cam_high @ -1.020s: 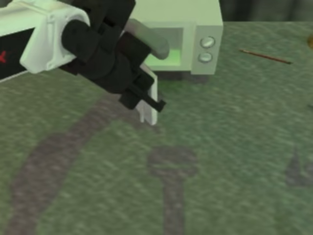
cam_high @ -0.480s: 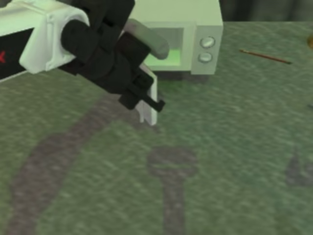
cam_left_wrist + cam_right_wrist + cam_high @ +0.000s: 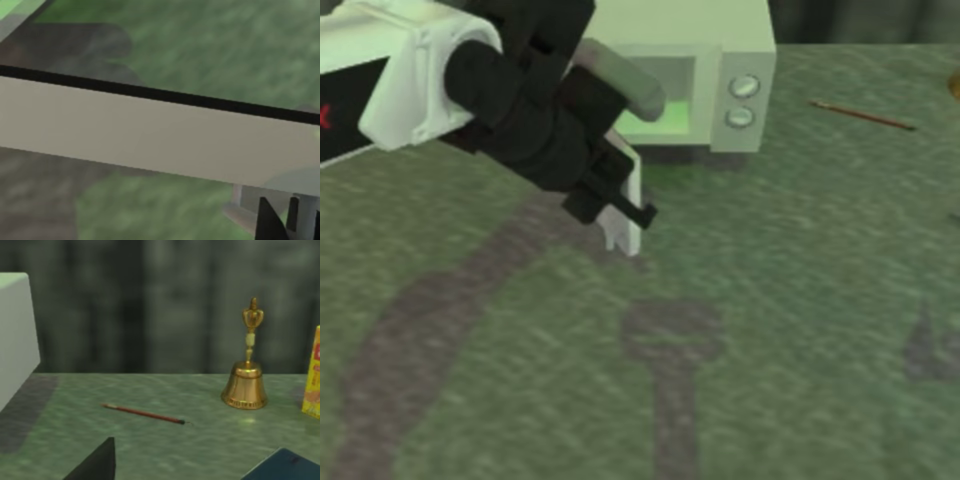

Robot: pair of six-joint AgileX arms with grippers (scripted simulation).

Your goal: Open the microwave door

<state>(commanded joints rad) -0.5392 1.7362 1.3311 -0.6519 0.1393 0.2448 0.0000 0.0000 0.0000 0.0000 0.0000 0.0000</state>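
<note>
Top view: the microwave point(image 3: 685, 75) sits at the table's far edge, its door point(image 3: 631, 205) swung wide. Left gripper point(image 3: 620, 205) pinches the door's free edge. Risk: pulling off the hinge arc could slip the fingers or drag the microwave.

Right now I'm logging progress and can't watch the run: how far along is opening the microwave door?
Mostly done: the microwave door stands swung out from the microwave, whose cavity shows open beside the knobs. In hand: the left gripper sits at the door's outer edge in the top view. Left: perhaps a little more swing, then letting go and backing off. The right arm is out of the top view.
</note>
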